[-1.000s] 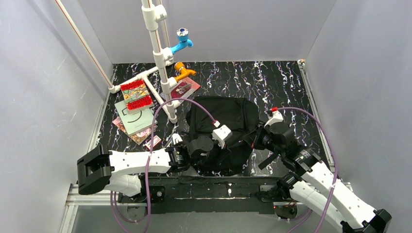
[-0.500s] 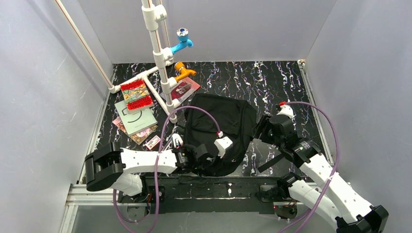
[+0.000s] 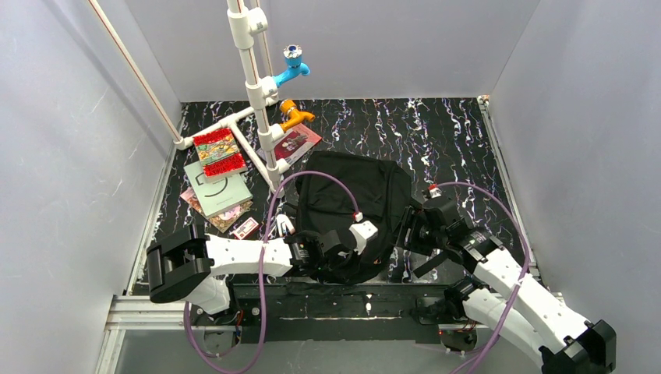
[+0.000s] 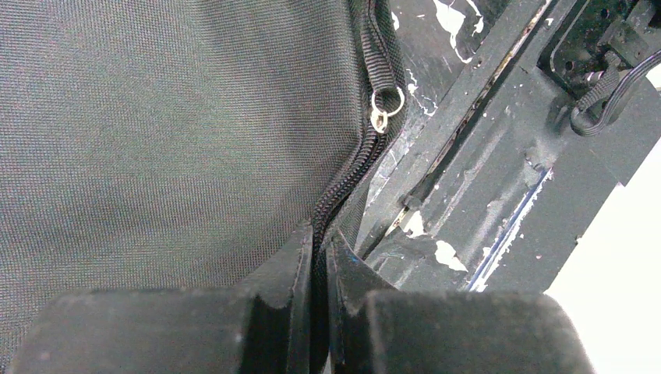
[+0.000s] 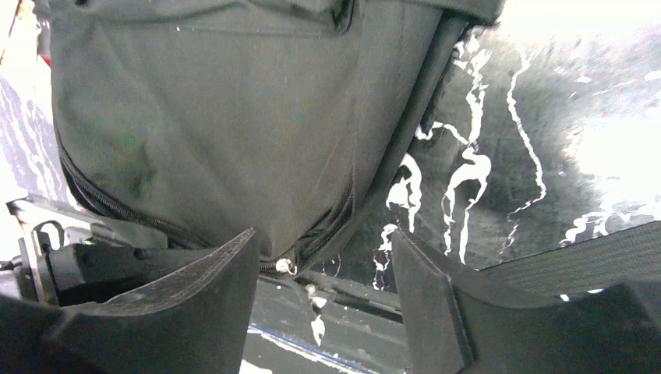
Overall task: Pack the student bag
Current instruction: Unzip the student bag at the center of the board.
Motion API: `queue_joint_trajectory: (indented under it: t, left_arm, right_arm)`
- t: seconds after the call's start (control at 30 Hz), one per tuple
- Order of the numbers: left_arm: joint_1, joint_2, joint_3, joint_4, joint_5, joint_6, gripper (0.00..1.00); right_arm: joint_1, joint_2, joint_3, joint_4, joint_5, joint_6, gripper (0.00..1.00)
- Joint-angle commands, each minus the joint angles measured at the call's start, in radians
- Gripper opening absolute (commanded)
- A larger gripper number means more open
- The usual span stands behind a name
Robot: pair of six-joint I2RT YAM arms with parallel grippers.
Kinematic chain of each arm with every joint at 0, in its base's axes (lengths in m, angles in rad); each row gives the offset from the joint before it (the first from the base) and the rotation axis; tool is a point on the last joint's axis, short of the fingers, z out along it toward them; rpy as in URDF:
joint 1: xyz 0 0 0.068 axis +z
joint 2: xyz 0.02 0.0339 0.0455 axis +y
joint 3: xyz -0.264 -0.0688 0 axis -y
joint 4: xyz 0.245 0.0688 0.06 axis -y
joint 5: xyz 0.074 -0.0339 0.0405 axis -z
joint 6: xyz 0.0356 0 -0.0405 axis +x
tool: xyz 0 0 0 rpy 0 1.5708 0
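Risk of losing the large soft black fabric backpack (image 3: 355, 204), lying mid-surface by the near edge: left tool (image 4: 319, 257) clenched on only its zipper seam, right tool (image 5: 323, 269) released, empty; could slip free, zipper unopened.

Pale grey walls (image 3: 70, 148) close in the bench (image 3: 436, 125) on three sides, evenly lit. The bench has a black top veined with white marbling. A white pipe frame (image 3: 248, 78) rises from its back left, carrying a blue tap (image 3: 291, 65) and an orange one (image 3: 295, 115).
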Motion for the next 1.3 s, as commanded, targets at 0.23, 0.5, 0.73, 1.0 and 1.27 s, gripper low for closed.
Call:
queue_joint_trajectory:
  t: [0.23,0.5,0.73,1.0,1.27]
  left_arm:
    - [-0.003,0.000,0.029,-0.022,0.076,-0.016,0.01]
    - [-0.005,-0.012,0.024,-0.024,0.084,-0.021,0.00]
    - [-0.005,-0.020,0.020,-0.025,0.069,-0.020,0.00]
    - [-0.005,-0.052,-0.017,-0.027,0.049,-0.028,0.00]
    - [-0.005,-0.093,-0.053,-0.029,0.009,-0.032,0.00]
  right_arm:
    - [0.252,0.049,-0.050,0.161,0.159,0.210,0.52]
    - [0.307,0.117,-0.102,0.257,0.296,0.243,0.36]
    - [0.315,0.093,-0.070,0.202,0.329,0.157,0.09]
    - [0.313,-0.022,-0.055,0.189,0.500,0.055,0.01]
    - [0.213,0.037,0.051,0.222,0.666,-0.106,0.01]
